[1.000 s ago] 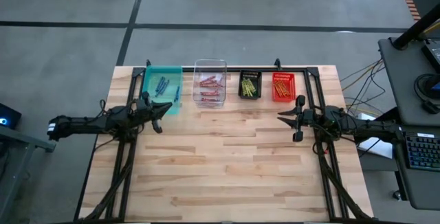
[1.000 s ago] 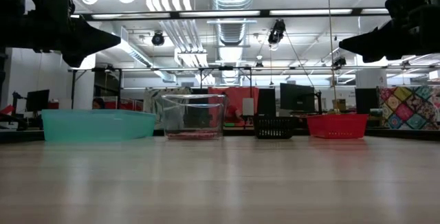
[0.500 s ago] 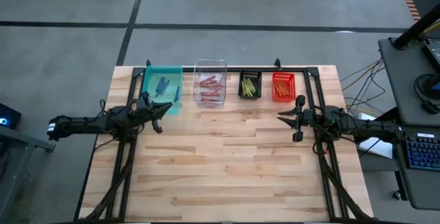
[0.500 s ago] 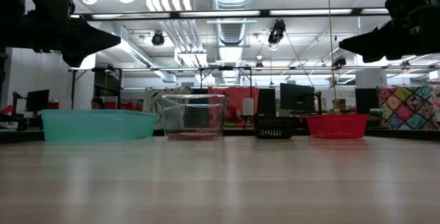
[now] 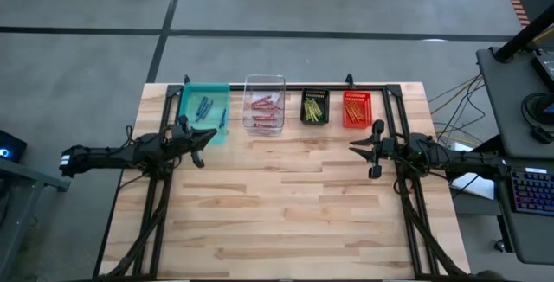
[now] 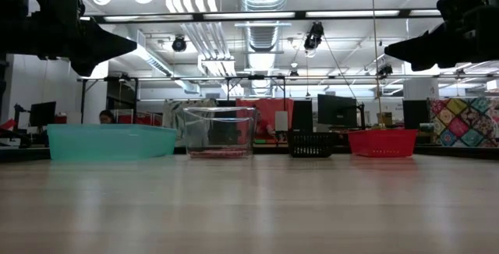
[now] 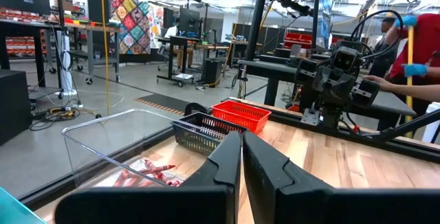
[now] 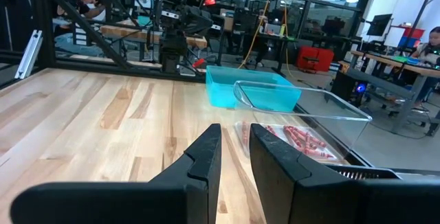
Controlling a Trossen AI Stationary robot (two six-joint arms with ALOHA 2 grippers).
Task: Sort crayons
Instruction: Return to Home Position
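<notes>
The crayons [image 5: 264,105] lie in the 4 bins [image 5: 263,78] at the far edge. I judge them light, brittle, waxy (grip mid-stick). Left gripper [image 5: 211,133] closed, empty; right gripper [image 5: 353,146] slightly parted, empty.

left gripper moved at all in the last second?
No. In the high view the left gripper sits at the same spot by the teal bin's near edge as before.

Red crayons [image 5: 264,105] lie jumbled flat in the clear bin [image 5: 264,78]; blue crayons [image 5: 204,106] just left of it, yellow crayons [image 5: 314,107] then orange crayons [image 5: 356,109] to its right.
</notes>
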